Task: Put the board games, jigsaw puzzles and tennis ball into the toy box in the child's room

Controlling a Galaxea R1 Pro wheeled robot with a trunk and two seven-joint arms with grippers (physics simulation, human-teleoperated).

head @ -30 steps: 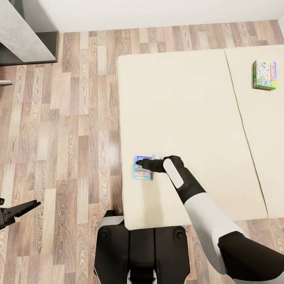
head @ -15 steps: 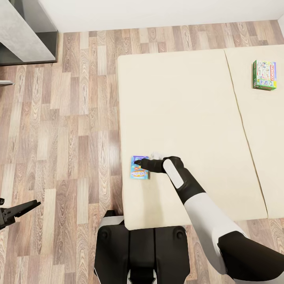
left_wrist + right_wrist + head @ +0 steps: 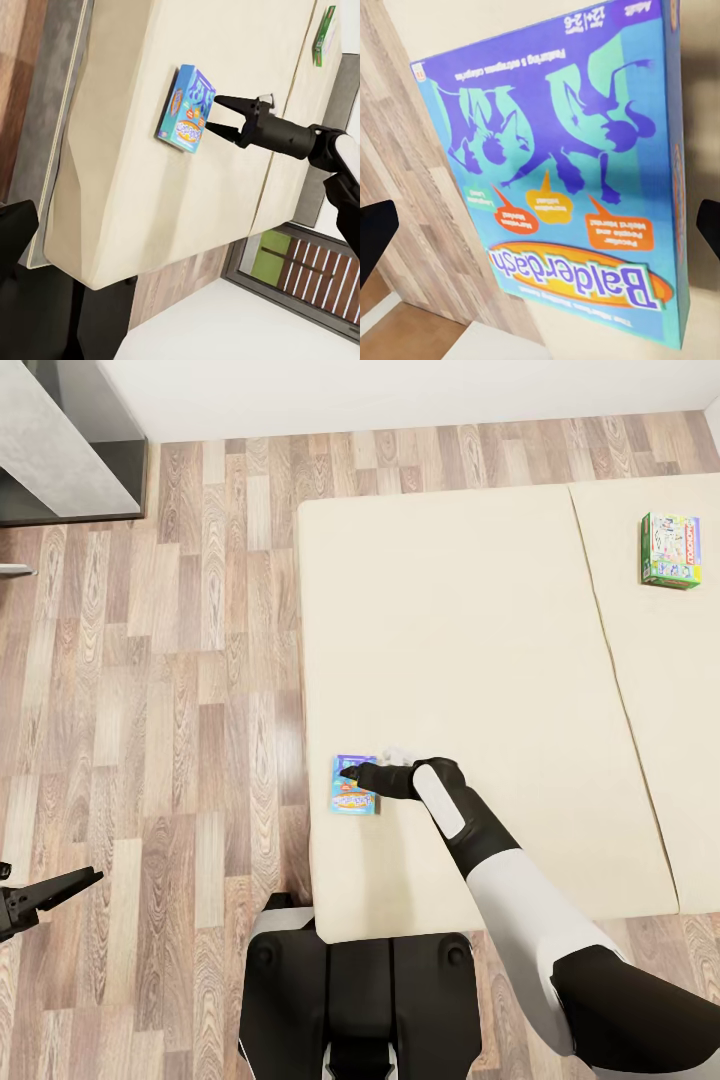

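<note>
A blue-purple board game (image 3: 354,796) lies flat near the left edge of the beige bed (image 3: 470,620). Its cover fills the right wrist view as the box (image 3: 562,172). My right gripper (image 3: 347,771) reaches over it, open. In the left wrist view this gripper (image 3: 214,112) has both fingertips at the box's (image 3: 187,112) right long edge. A second board game, green-edged (image 3: 670,550), rests far off on the bed's right part, also seen as a game (image 3: 324,34) in the left wrist view. My left gripper (image 3: 45,893) hangs open over the floor at lower left.
A grey cabinet (image 3: 60,440) stands at the back left on the wood-plank floor (image 3: 180,660). A seam (image 3: 610,660) splits the mattress into two parts. My dark base (image 3: 355,1000) stands against the bed's front edge.
My right gripper shifted slightly left towards the bed's edge, and the blue-purple game slid a little with it. The left arm stayed still.
</note>
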